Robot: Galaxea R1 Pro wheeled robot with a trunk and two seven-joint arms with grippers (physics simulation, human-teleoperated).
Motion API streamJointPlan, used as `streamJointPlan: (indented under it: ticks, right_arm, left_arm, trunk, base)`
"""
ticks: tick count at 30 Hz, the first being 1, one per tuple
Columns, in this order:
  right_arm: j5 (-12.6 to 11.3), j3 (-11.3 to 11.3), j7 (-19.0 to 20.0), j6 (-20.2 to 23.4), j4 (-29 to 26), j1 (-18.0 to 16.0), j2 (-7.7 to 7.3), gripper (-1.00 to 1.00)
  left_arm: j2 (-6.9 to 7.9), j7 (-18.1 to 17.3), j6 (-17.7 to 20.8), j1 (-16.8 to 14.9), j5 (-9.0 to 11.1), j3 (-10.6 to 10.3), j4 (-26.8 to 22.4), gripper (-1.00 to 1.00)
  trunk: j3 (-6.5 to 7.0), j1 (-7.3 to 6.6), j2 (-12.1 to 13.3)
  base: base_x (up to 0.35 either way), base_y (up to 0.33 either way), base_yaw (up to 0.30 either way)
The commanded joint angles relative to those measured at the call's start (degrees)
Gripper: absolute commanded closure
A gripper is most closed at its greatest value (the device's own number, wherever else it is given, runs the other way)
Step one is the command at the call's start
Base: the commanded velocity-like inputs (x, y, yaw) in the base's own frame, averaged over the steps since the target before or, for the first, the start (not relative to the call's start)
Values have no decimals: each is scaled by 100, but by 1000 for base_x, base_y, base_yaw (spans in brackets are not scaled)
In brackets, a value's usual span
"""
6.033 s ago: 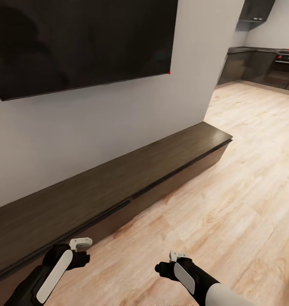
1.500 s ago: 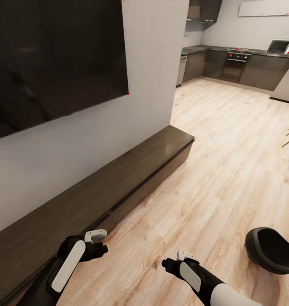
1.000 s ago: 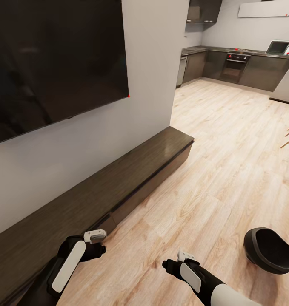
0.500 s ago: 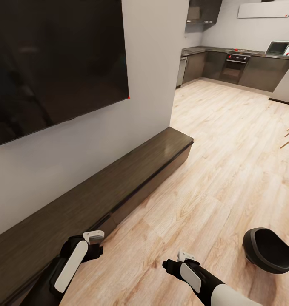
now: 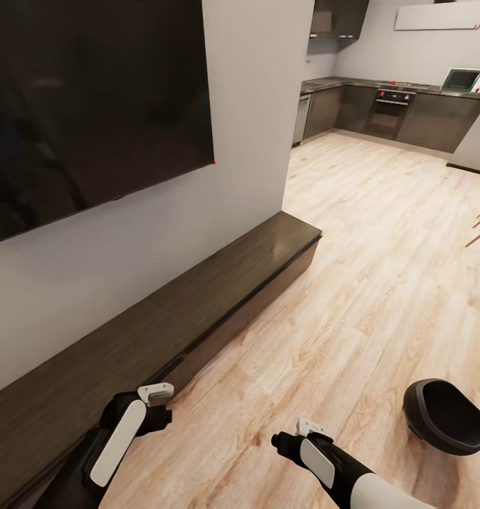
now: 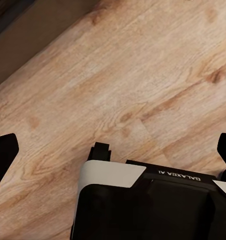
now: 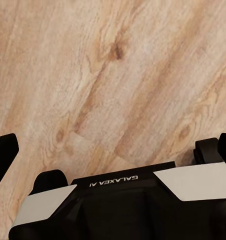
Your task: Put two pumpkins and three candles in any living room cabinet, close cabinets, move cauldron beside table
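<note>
Nearly unchanged from half a second ago: right tool (image 5: 309, 426) shifted a trace lower in the frame, cauldron (image 5: 446, 416) and cabinet (image 5: 197, 297) where they were. Cabinet: long dark brown console, running from lower left to centre of the frame along the wall under a black TV (image 5: 91, 106); fronts look shut. Cauldron: black, open-topped, standing on the wood floor (image 5: 381, 254) at lower right, well apart from the cabinet. Left tool (image 5: 155, 391): lower left, just beside the cabinet's front, empty; in the left wrist view its fingers (image 6: 4, 155) are spread wide over bare floor. Right tool: bottom centre, empty; in the right wrist view its fingers (image 7: 3, 152) are likewise spread wide above floorboards. Kitchen units (image 5: 409, 113) and a microwave (image 5: 468, 78): upper right, far off.
</note>
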Motion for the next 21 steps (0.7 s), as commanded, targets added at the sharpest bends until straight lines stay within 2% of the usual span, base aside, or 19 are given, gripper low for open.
streamJointPlan:
  ticks: [1,10,21]
  right_arm:
    - [-43,42,-45,11,-12,-4,-5,-100]
    - [-48,33,-54,15,-9,-4,-6,-100]
    - [-50,24,-54,17,-11,-4,-2,-100]
  left_arm:
    - [7,60,8,-4,60,-14,-6,-100]
    - [3,59,8,-6,64,-14,-1,-100]
    - [10,44,16,-6,22,-25,6,-100]
  trunk:
    - [-5,1,-4]
    - [-5,1,-4]
    - [-5,1,-4]
  base:
    - [0,0,0]
    - [0,0,-12]
    - [4,-4,-232]
